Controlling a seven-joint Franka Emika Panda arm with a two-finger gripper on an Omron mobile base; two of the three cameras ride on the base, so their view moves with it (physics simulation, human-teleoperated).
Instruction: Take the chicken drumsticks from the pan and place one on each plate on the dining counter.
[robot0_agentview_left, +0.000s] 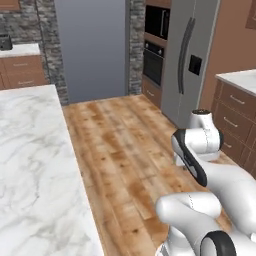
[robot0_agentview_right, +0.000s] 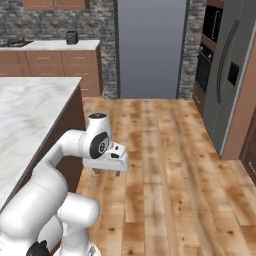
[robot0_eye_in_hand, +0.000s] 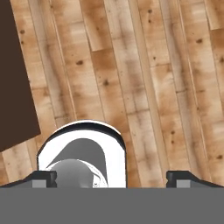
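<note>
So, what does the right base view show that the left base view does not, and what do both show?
Right base view alone: the gripper, jaws open and empty, above the wooden floor, and a stove top on the far counter. Both: the drawer cabinet on the right, the dining counter, the fridge, the wall oven and the grey doorway.

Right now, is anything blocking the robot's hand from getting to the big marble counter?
Nothing visible blocks it. The open, empty gripper hangs over the wooden floor, right beside the dining counter, but lower than its marble top. No pan, drumsticks or plates are in sight.
</note>
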